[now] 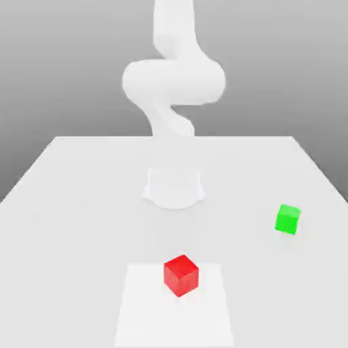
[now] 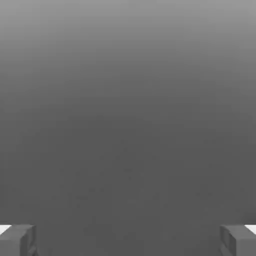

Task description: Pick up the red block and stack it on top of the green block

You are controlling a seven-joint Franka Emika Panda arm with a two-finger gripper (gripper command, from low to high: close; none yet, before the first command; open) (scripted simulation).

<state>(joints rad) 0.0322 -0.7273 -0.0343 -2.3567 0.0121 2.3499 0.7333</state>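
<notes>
Table (image 1: 81, 177), white and flat, under a grey backdrop. Arm (image 1: 173, 81) rising white from a round base (image 1: 173, 189) near the table's middle, bent into a thick elbow above it. Red block (image 1: 181, 274) low in the exterior view, resting on a paler square patch (image 1: 146, 306), turned so that one corner faces the camera. Green block (image 1: 288, 219) farther back and toward the exterior view's right, directly on the table, well apart from the red one. Neither block touched, neither stacked.

Gripper (image 2: 128, 240) seen from the hand camera as two grey fingertips (image 2: 19, 240) at opposite edges of the picture, spread wide, released, with nothing between them. Plain grey gradient beyond the fingertips, lighter toward one side and darker toward the fingers.
</notes>
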